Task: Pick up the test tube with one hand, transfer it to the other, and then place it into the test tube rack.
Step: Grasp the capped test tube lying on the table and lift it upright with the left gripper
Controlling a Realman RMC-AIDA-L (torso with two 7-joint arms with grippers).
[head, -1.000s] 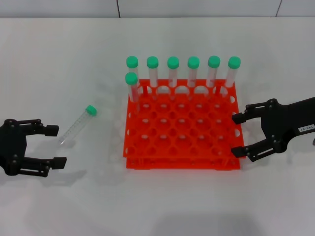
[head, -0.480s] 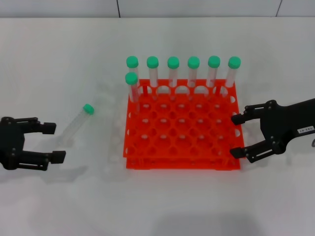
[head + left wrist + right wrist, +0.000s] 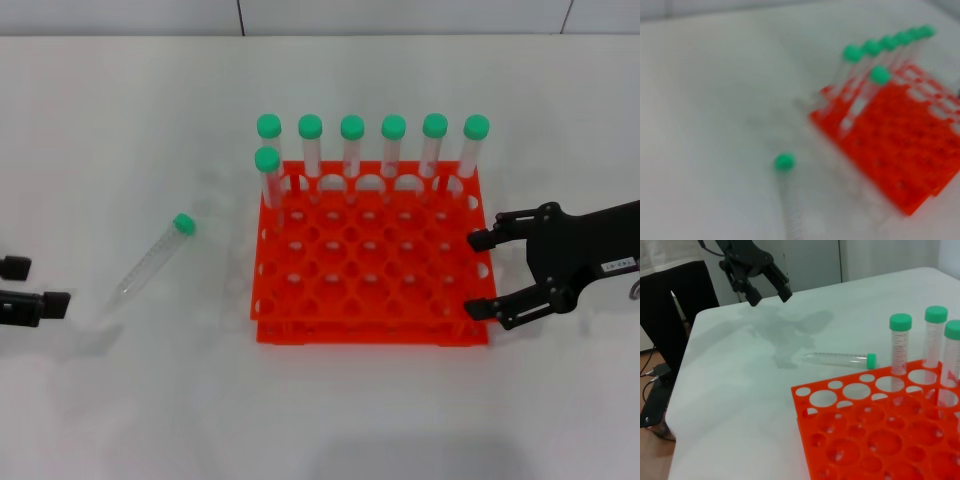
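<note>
Head view: rack [image 3: 370,330] holds seven capped tubes [image 3: 352,150].

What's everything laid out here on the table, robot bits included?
test tube rack: one, bright orange-red, mid-table, grid of round holes.
standing tubes: seven, clear with green caps, upright in the rack; six along the far row, one in the next row at its left end.
test tube: one, clear with green cap, lying on the table left of the rack, touching nothing.
table: one, white.
right pincer: one, black, white label, open, at the rack's right edge.
left pincer: one, black, open, raised off the table, left of the lying tube.
</note>
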